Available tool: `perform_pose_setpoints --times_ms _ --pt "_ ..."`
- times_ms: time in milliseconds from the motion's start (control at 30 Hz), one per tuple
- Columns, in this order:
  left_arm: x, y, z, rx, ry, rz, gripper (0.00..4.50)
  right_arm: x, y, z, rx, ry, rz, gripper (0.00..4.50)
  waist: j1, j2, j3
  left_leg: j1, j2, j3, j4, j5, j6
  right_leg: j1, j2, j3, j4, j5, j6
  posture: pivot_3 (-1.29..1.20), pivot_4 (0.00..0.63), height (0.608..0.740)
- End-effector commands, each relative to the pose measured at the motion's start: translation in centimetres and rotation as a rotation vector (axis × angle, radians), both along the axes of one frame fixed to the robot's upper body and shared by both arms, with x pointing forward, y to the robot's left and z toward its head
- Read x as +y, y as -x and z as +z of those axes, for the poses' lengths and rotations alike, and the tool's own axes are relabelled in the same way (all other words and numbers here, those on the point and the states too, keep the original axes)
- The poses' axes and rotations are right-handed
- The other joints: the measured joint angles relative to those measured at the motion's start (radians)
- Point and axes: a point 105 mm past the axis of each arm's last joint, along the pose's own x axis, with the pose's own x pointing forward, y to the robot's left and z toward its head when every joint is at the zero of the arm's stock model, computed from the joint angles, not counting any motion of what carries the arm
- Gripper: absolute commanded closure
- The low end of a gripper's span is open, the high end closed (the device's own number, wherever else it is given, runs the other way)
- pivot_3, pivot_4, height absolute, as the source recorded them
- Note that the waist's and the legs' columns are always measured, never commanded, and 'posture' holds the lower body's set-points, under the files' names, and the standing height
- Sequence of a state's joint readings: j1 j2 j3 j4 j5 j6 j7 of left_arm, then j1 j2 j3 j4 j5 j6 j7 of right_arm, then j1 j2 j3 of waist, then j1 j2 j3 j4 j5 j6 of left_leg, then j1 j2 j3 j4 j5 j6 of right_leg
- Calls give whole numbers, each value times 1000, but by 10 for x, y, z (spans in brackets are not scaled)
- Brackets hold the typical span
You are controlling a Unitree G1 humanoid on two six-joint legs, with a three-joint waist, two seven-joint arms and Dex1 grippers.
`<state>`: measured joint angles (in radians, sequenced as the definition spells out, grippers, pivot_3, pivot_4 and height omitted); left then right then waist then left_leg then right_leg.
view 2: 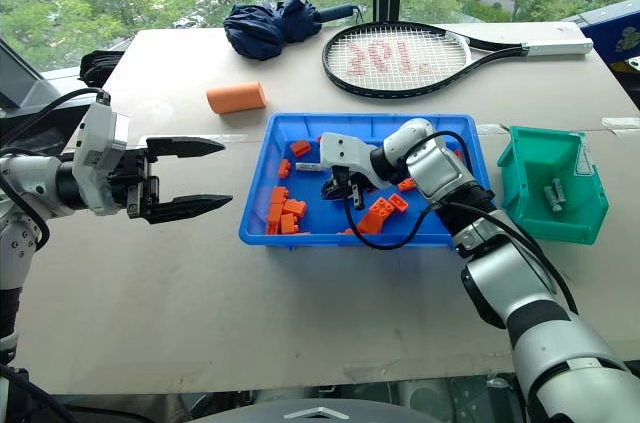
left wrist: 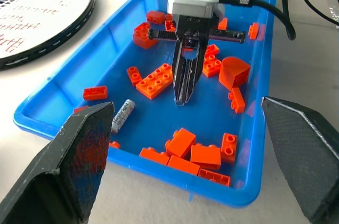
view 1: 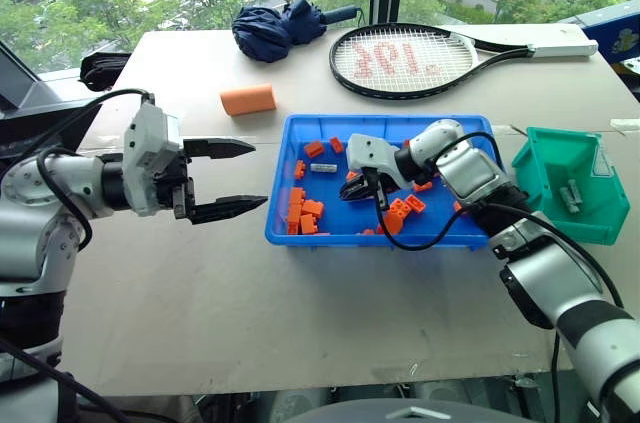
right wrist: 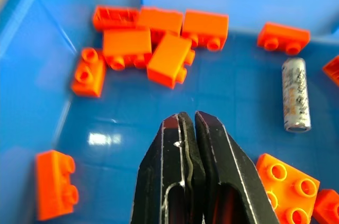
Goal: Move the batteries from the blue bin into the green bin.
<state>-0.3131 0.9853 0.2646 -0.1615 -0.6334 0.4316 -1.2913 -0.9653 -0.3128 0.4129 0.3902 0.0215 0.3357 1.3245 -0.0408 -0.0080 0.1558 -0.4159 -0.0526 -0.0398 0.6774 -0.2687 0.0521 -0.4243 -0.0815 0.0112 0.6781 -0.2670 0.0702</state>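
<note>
The blue bin (view 1: 390, 120) lies mid-table, holding several orange toy bricks (view 1: 303, 213) and one silver battery (view 1: 323, 168) near its far left part. My right gripper (view 1: 350, 193) hangs over the bin's middle, a little above the floor, fingers pressed together with nothing between them (right wrist: 188, 115); the battery (right wrist: 295, 94) lies apart from it to one side. My left gripper (view 1: 258, 176) stands open just left of the bin, above the table. The green bin (view 1: 570, 183) sits right of the blue one with batteries (view 1: 570, 193) inside.
A tennis racket (view 1: 420, 61) and a folded dark-blue umbrella (view 1: 275, 31) lie at the table's far side. An orange cylinder (view 1: 247, 99) rests behind the blue bin's left corner. A black item (view 1: 100, 68) sits at the far left edge.
</note>
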Motion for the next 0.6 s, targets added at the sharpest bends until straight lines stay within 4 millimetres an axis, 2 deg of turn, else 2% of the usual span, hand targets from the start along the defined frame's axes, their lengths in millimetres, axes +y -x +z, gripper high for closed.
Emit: perform_pose_setpoints --times_ms 33,133,233,300,333,600 --pt "0 0 7 -26 13 -17 0 -11 5 19 -41 -43 -17 4464 0 0 0 0 0 0 0 0 0 0 0 0 0 0 0 0 150 740" --pt "-1 -3 6 -22 12 -25 0 -18 0 11 -56 -17 -67 4464 0 0 0 0 0 0 0 0 0 0 0 0 0 0 0 0 150 740" --pt "-2 -6 7 -25 11 -38 0 -20 -1 3 -48 1 -76 3684 0 0 0 0 0 0 0 0 0 0 0 0 0 0 0 0 150 740" --pt "-3 -6 8 -26 9 -45 0 -20 -6 -3 -61 3 -118 2645 -1 0 0 0 0 0 0 0 0 0 0 1 0 0 0 0 150 740" --pt "-3 -6 9 -26 8 -47 0 -21 -6 -6 -60 17 -119 2352 -1 0 0 0 0 0 0 0 0 0 0 1 0 0 0 0 150 740" --pt "-3 -4 7 -11 -19 -59 0 -19 0 -26 -12 71 -94 2352 -1 0 0 0 0 0 0 0 0 0 0 0 0 0 0 0 150 740"
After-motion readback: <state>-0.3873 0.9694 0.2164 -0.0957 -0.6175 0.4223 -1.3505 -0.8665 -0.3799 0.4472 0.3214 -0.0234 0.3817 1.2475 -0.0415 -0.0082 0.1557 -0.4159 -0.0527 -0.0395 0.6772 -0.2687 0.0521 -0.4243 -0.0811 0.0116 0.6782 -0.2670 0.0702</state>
